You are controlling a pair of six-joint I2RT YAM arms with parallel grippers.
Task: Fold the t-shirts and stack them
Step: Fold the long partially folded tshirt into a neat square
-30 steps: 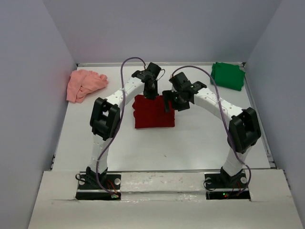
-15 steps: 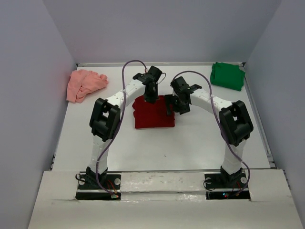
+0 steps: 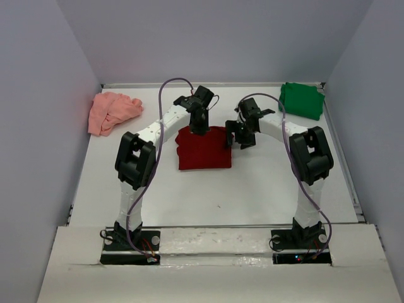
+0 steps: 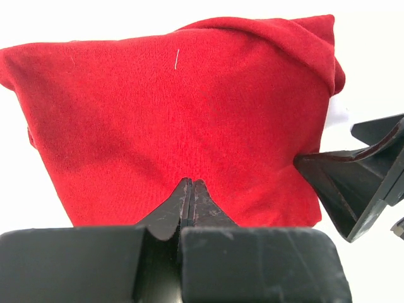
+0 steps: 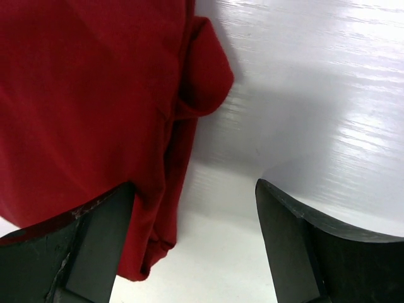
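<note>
Plain dark red t-shirt (image 3: 203, 149) on table (image 3: 252, 183)

The dark red t-shirt (image 3: 203, 150) lies flat in the middle of the table (image 3: 252, 189). It is folded into a rough rectangle, with stacked layers and a small bulging fold showing along its right edge. The bright green t-shirt (image 3: 302, 100) sits folded into a compact block at the far right corner, well apart from the red one, and the pale salmon-pink t-shirt (image 3: 112, 112) lies crumpled and unfolded in a loose heap near the far left corner.
</note>
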